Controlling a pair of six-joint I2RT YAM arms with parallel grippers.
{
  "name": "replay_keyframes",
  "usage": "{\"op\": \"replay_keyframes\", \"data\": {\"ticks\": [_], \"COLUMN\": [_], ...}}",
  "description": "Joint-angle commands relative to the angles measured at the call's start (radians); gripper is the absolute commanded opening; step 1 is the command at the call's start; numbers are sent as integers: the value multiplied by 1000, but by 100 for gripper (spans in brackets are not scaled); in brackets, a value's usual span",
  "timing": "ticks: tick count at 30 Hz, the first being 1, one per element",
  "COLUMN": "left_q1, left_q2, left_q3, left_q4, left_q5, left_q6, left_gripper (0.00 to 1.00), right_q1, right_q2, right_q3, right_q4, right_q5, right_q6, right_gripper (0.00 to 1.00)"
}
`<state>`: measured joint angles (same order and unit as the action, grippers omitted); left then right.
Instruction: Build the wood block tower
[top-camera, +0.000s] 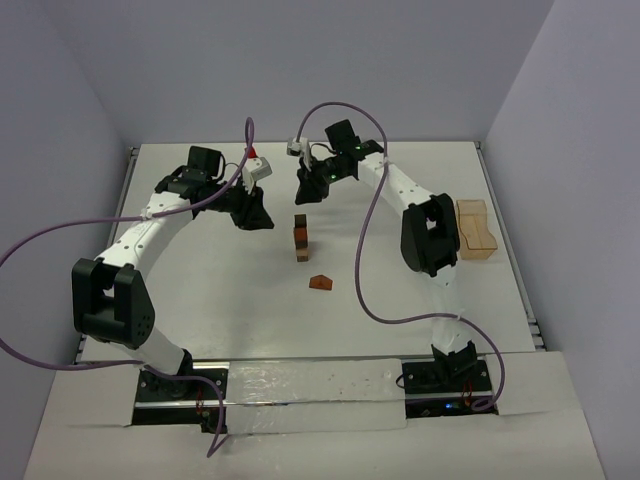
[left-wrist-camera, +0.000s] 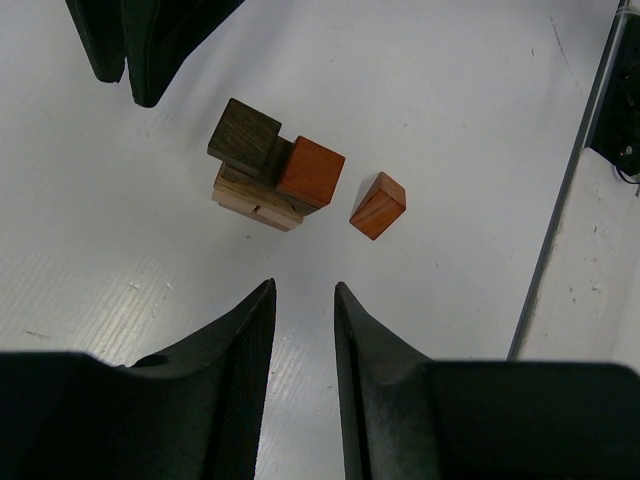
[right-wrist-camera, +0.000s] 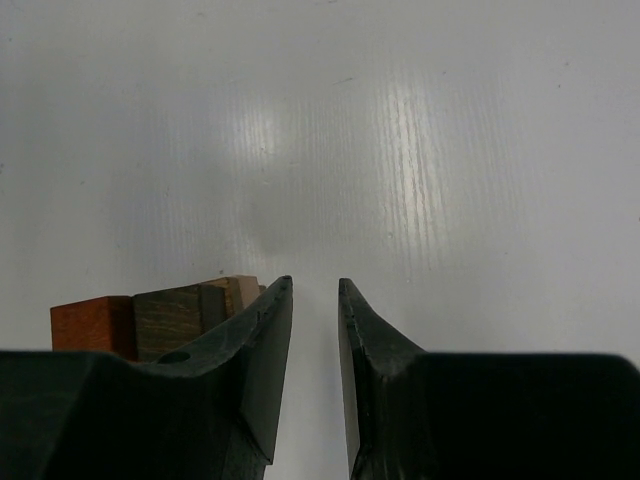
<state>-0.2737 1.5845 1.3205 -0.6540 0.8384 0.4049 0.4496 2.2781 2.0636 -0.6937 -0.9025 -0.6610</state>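
The wood block tower (top-camera: 300, 238) stands mid-table, a short stack with a dark block and an orange-red block on top of a tan one. It also shows in the left wrist view (left-wrist-camera: 272, 172) and at the lower left of the right wrist view (right-wrist-camera: 150, 320). A loose reddish wedge block (top-camera: 320, 283) lies just in front of it and shows in the left wrist view (left-wrist-camera: 378, 205). My left gripper (top-camera: 256, 216) hovers left of the tower, its jaws a little apart and empty (left-wrist-camera: 303, 290). My right gripper (top-camera: 308, 190) hovers just behind the tower, its jaws a little apart and empty (right-wrist-camera: 315, 285).
A light-tan open wooden box (top-camera: 475, 230) sits at the right edge of the table, beside the right arm's elbow. The right gripper's fingers (left-wrist-camera: 140, 45) show at the top left of the left wrist view. Purple cables loop above both arms.
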Motion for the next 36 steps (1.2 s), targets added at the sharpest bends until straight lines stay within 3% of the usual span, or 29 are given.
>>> {"op": "replay_keyframes", "data": {"ticks": [1,18,36], "left_q1": [1,1,1], "left_q2": [-31,-21,-21], "left_q3": [9,6,6], "left_q4": [10,13,11], "left_q5": [37,34,36], "left_q6": [18,17,23], "left_gripper": [37,46,46], "right_q1": [8,9,8], "right_q2": [9,8,21], "right_q3": [40,36,73], "right_q4": [-31,-112,-103], "right_q5": [3,-7,-50], "right_q6": [-43,-109,-72], "right_gripper": [33,44,52]}}
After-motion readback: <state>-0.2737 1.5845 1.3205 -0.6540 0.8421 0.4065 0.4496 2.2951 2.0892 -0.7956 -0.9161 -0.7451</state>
